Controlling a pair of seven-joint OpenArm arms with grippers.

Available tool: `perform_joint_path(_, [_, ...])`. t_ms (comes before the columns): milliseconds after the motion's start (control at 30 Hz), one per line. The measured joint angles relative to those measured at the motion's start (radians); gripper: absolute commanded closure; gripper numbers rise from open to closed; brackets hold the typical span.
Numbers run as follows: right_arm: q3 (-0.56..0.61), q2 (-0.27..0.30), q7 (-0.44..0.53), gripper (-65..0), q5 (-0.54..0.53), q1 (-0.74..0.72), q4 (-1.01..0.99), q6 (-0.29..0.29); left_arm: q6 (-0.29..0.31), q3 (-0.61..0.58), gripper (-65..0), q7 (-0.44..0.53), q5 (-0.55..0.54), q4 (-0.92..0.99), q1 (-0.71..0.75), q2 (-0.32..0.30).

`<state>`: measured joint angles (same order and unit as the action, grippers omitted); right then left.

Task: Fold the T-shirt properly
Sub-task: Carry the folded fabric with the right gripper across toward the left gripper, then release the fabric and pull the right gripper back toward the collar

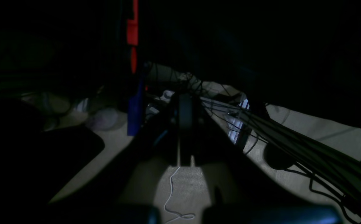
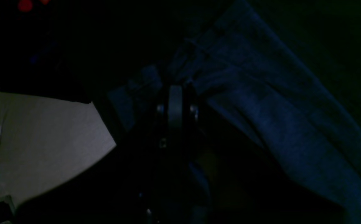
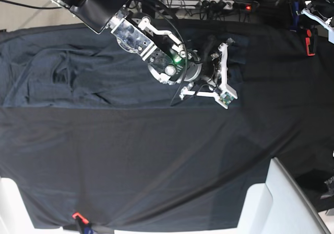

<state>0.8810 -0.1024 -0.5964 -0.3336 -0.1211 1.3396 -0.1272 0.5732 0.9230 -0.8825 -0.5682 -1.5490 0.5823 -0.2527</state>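
The T-shirt (image 3: 104, 72) lies wrinkled across the far half of the table, a little lighter than the black cloth (image 3: 156, 161) under it. My right gripper (image 3: 227, 49) is at the shirt's right end near the far edge. In the right wrist view its fingers (image 2: 175, 105) are pressed together, with shirt folds (image 2: 261, 102) bunching toward the tips. My left gripper (image 1: 185, 124) is shut and empty, off the table over the floor. Only part of that arm (image 3: 319, 12) shows at the base view's top right corner.
An orange clamp (image 3: 309, 41) sits on the table's far edge, toward the right, and also shows in the left wrist view (image 1: 133, 31). Cables (image 1: 292, 146) and a power strip (image 3: 209, 5) lie beyond the far edge. A white object (image 3: 276, 202) stands at the near right.
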Motion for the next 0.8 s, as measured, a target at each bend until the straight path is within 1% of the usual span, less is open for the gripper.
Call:
perform_joint_path(100, [-0.002,0.0,0.005,-0.5,0.0,-0.009,0.0,0.0,0.0,0.0,0.0,0.0,0.0,0.0,0.0,0.0])
perform_joint_path(167, [-0.002,0.0,0.028,-5.0,0.0,-0.014,0.0,0.0,0.0,0.0,0.0,0.0,0.0,0.0,0.0,0.0])
perform_joint_path(200, [-0.003,0.0,0.031,-9.9,0.001,-0.016,0.001,0.0,0.0,0.0,0.0,0.0,0.0,0.0,0.0,0.0])
perform_joint_path(233, [-0.004,0.0,0.031,-16.8,0.001,-0.016,0.002,0.0,0.0,0.0,0.0,0.0,0.0,0.0,0.0,0.0])
perform_joint_path(267, [-0.003,0.0,0.029,-22.4,0.001,-0.016,0.003,0.0,0.0,0.0,0.0,0.0,0.0,0.0,0.0,0.0])
perform_joint_path(333, [0.0,0.0,0.028,-36.3,0.002,-0.013,0.014,0.0,0.0,-0.001,0.0,0.0,0.0,0.0,0.0,0.0])
perform_joint_path(400, [0.003,0.0,0.024,-46.4,0.002,-0.013,0.048,0.0,0.0,-0.001,0.0,0.0,0.0,0.0,0.0,0.0])
perform_joint_path(433, [0.003,0.002,0.021,-48.0,-0.003,-0.013,0.072,0.002,0.0,-0.001,0.0,0.0,0.0,0.0,0.0,0.0])
perform_joint_path(500, [-0.001,0.014,-0.024,-47.6,0.001,-0.019,0.159,0.003,0.0,-0.001,0.0,0.0,0.0,0.0,-0.001,0.0])
perform_joint_path(567, [-0.042,0.056,-0.09,-46.5,-0.013,-0.036,0.281,-0.014,0.0,-0.002,0.0,0.0,0.001,0.0,-0.002,0.001])
perform_joint_path(633, [-0.15,0.101,-0.11,-45.3,-0.003,-0.023,0.389,-0.005,0.0,-0.002,0.0,0.0,0.003,-0.003,-0.003,0.0])
perform_joint_path(667, [-0.213,0.127,-0.102,-44.7,0.0,-0.01,0.426,0.001,0.0,-0.002,0.0,0.001,0.003,-0.005,-0.003,-0.001])
perform_joint_path(733, [-0.338,0.185,-0.079,-43.4,0.012,0.056,0.485,0.013,0.0,-0.003,0.0,0.0,-0.001,-0.006,-0.006,-0.001])
perform_joint_path(800, [-0.461,0.214,-0.063,-43.1,0.016,0.164,0.511,0.011,0.005,-0.003,0.0,-0.001,-0.004,-0.013,-0.005,0.003])
